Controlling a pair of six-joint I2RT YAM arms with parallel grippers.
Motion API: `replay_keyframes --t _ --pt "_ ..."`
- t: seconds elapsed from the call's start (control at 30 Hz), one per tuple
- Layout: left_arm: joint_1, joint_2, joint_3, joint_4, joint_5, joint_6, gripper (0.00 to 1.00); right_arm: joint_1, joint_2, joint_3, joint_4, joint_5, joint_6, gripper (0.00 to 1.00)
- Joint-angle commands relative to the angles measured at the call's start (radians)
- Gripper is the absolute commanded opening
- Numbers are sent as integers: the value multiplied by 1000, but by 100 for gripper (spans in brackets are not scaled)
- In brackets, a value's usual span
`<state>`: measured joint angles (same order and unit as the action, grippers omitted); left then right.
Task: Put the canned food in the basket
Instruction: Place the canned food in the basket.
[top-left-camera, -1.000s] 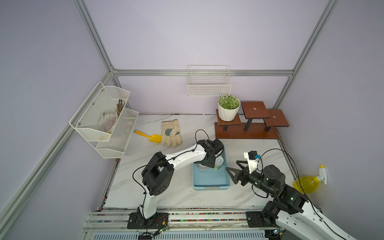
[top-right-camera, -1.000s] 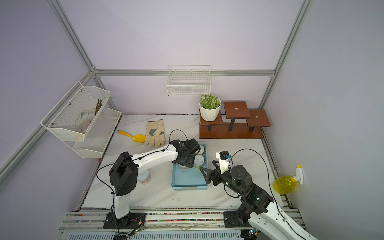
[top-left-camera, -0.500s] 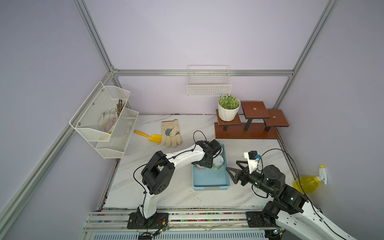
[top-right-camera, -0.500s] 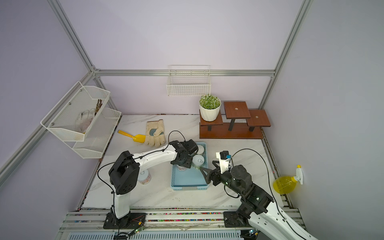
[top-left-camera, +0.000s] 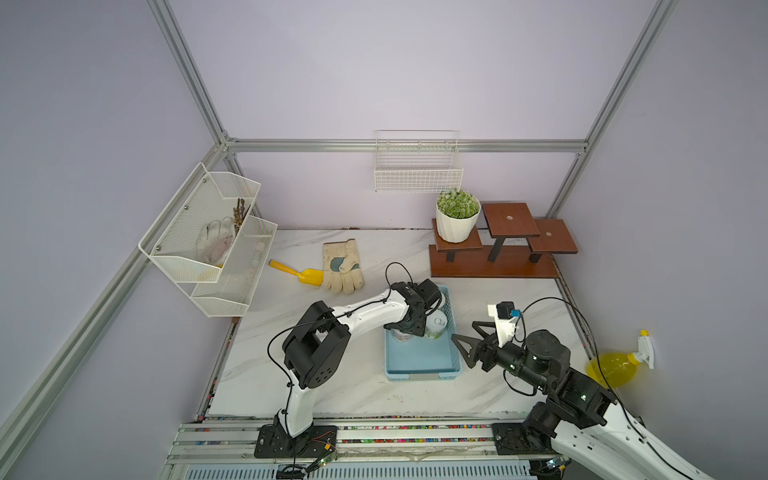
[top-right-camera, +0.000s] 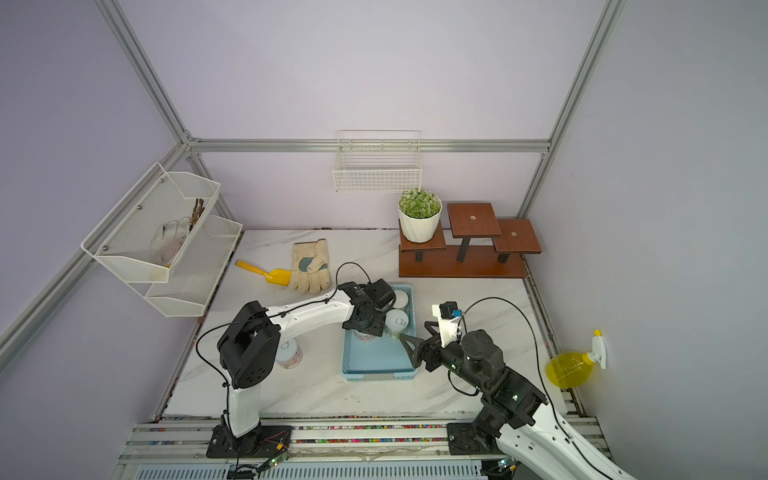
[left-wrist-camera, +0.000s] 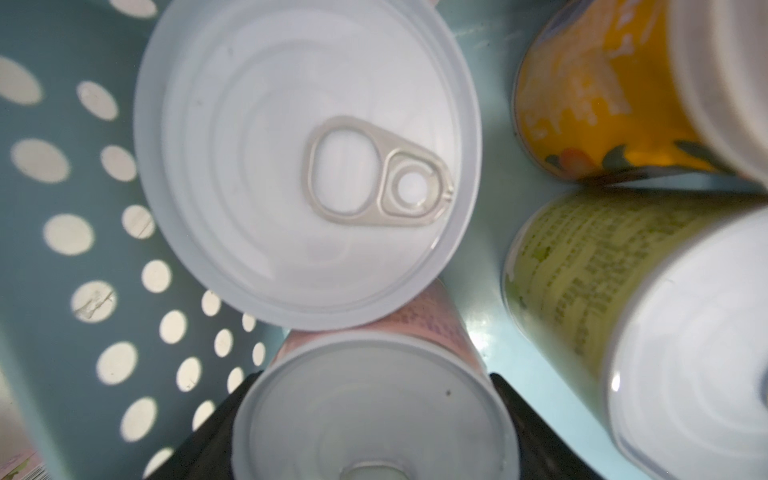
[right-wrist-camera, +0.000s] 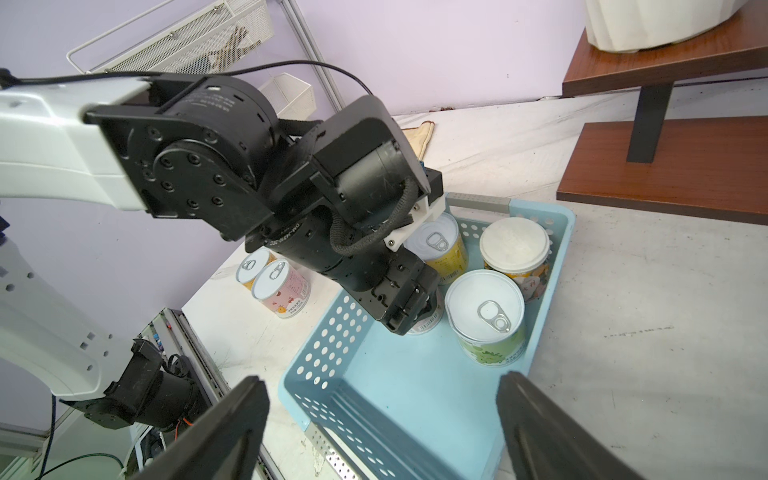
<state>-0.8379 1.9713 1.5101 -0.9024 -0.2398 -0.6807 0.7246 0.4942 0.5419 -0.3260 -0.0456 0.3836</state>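
In both top views the blue basket (top-left-camera: 422, 355) is seen at lower centre. Inside its upper half the left gripper (left-wrist-camera: 370, 440) is clamped on a pink-labelled tin (left-wrist-camera: 374, 411). A green tin (right-wrist-camera: 486, 316), a yellow tin (right-wrist-camera: 440, 249) and a plain-lidded tin (right-wrist-camera: 515, 245) are stood beside it. Outside it, two tins (right-wrist-camera: 282, 286) (right-wrist-camera: 249, 268) are seen centre left in the right wrist view. The right gripper (right-wrist-camera: 380, 386) is held wide apart and empty at the basket's right edge.

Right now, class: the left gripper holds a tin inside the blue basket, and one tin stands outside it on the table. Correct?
No: two tins stand outside, a yellow tin and a pink tin, per the right wrist view. The held tin is indeed in the left gripper, inside the blue basket.
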Motion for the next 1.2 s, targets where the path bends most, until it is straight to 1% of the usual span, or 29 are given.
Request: replay_keyframes --t 0.0,0.1,0.3,0.4,0.63,0.7,0.77,0.87,1.0,1.17 --pt "17 -4 -2 54 -26 -13 70 3 -15 2 18 7 15 92" --pt "16 -9 -2 56 -22 -13 74 4 -17 1 18 9 17 92" --pt "17 -20 4 56 -21 -10 91 4 -22 1 10 12 18 92" --pt "17 -25 1 53 -20 -10 95 3 -31 0 8 19 21 92" --pt "16 -62 26 32 3 -3 95 4 -30 3 -7 22 16 92" --pt "15 -91 37 23 9 0 91 4 -24 4 -13 22 13 92" --pt "15 -127 46 12 8 4 90 5 -14 5 -16 20 5 92" --pt "15 -193 44 10 9 14 85 5 3 8 -13 6 -1 92" --pt "16 -304 3 10 -10 32 83 4 30 8 10 -16 1 92" --pt "42 -446 -90 0 -31 14 83 12 87 12 44 -34 0 91"
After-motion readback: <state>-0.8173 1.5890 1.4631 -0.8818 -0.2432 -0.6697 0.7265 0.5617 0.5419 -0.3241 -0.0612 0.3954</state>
